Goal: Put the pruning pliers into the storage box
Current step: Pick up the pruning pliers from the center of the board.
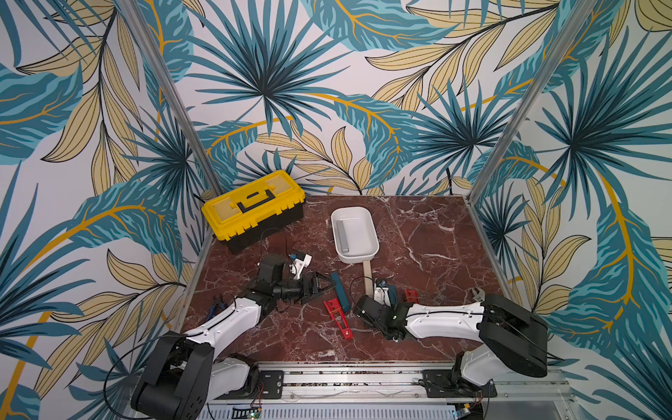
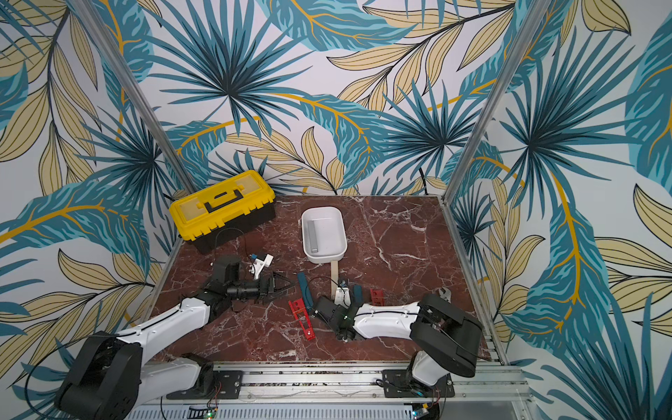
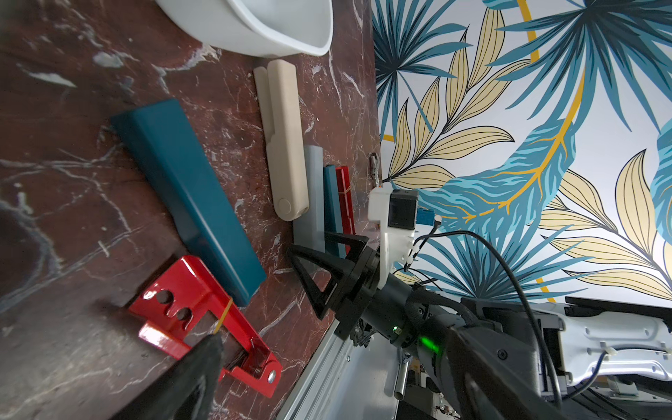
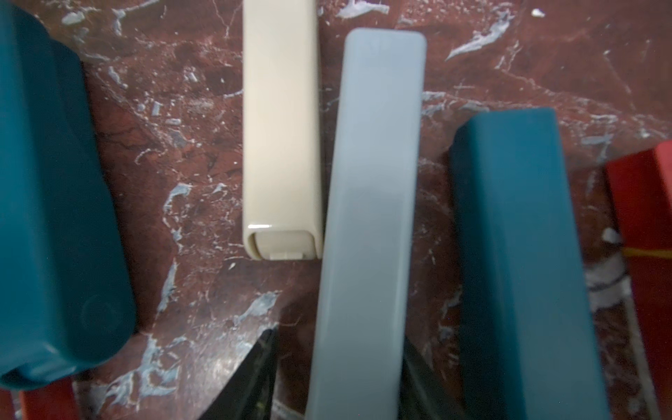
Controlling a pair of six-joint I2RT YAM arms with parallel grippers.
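The white storage box (image 1: 367, 251) stands mid-table with one grey bar (image 1: 343, 234) lying inside. The other pruning pliers lie in front of it: a beige bar (image 4: 282, 127), a grey bar (image 4: 367, 218), two teal bars (image 4: 523, 272) (image 3: 189, 196) and a red frame (image 3: 189, 302). My right gripper (image 4: 338, 334) is low over the grey bar on the table and straddles it. It is open, with a gap showing at one finger. My left gripper (image 1: 323, 289) stands wide open beside the left teal bar, holding nothing.
A yellow toolbox (image 1: 254, 209) sits at the back left. Blue-handled cutters (image 1: 218, 303) lie left of the left arm. A metal wrench (image 1: 478, 292) lies near the right edge, and a second red frame (image 1: 411, 295) lies right of my right gripper.
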